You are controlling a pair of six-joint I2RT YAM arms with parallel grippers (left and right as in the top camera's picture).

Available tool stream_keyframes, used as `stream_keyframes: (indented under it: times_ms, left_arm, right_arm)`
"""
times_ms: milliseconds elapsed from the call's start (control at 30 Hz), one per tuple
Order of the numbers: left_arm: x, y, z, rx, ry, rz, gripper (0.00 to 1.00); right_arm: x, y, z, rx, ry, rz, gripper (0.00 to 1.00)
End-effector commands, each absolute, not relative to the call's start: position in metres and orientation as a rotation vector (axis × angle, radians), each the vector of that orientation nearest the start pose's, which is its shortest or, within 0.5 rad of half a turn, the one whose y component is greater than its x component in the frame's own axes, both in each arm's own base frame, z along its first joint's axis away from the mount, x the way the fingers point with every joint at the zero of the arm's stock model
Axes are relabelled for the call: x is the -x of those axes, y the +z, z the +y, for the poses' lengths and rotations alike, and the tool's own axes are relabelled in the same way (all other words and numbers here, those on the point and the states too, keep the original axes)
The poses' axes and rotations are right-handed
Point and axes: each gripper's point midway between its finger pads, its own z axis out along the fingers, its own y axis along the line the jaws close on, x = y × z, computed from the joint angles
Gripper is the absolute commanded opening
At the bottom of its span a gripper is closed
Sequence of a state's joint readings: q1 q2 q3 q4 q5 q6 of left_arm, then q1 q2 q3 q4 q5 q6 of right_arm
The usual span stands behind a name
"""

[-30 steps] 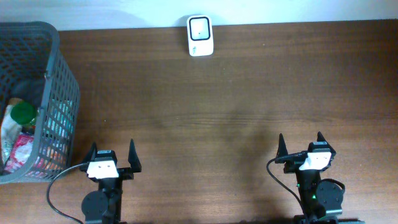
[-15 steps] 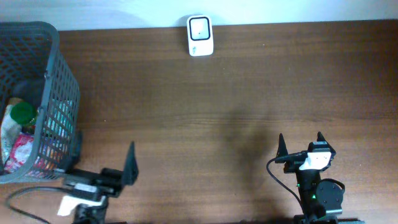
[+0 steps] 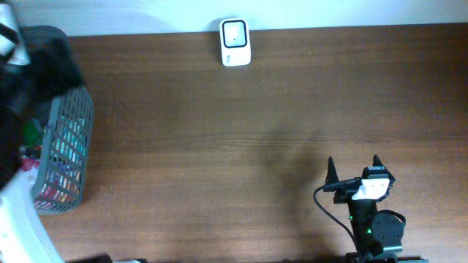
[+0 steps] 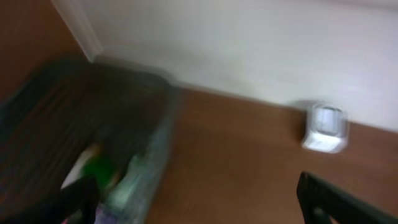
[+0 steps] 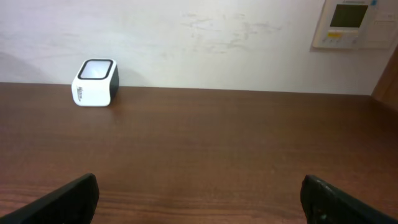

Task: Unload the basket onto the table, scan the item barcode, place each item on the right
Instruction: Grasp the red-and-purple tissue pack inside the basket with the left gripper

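Observation:
The white barcode scanner point(image 3: 235, 42) stands at the table's far edge, and it also shows in both wrist views as the scanner point(image 4: 325, 127) and the scanner point(image 5: 94, 82). Packaged items lie in the grey basket point(image 3: 72, 139) at the left, among them a green-capped item point(image 4: 99, 169) and a red packet point(image 3: 25, 172). No barcode shows. My left arm point(image 3: 18, 80) is a raised blur over the basket; the left gripper point(image 4: 199, 205) is open and empty above the basket's far left part. My right gripper point(image 3: 353, 166) rests open and empty at the front right.
A white wall runs behind the table, with a wall panel point(image 5: 354, 23) at the upper right. Bare brown tabletop point(image 3: 241, 131) lies between the basket, the scanner and the right arm. The left wrist view is motion-blurred.
My left arm has swung from the table's front left up and over the basket, still open. The right arm and the scanner have not moved.

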State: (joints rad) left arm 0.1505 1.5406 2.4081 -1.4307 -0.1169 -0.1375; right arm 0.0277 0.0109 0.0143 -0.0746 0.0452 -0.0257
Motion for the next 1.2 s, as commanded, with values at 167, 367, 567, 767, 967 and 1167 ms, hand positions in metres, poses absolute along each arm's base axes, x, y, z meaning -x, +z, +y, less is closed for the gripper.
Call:
stream_keyframes:
  times_ms: [167,367,567,767,967,1167]
  left_arm:
    - [-0.293,0.359,0.219,1.254,0.152,2.278,0.7]
    - [-0.277,0.23,0.249,1.638,0.334,2.405,0.92]
    - [-0.307,0.148,0.275,1.503,0.377,2.403,0.86]
    - [-0.278,0.072,0.269,1.615,0.464,2.572,0.73]
    - [-0.262,0.036,0.267,1.685,0.464,2.682,0.0]
    - [-0.293,0.186,0.287,1.618,0.434,2.497,0.0]
  right_arm:
    - [-0.246,0.156,-0.004,-0.007,-0.046,1.647,0.99]
    - [-0.246,0.156,-0.004,-0.007,-0.046,1.647,0.99]
    - [-0.246,0.156,-0.004,-0.007,-0.046,1.647,0.99]
    - [-0.246,0.156,-0.004,-0.007,-0.046,1.647,0.99]
    - [-0.246,0.156,-0.004,-0.007,-0.046,1.647,0.98]
    - [-0.246,0.156,-0.004,-0.007,-0.046,1.647,0.99]
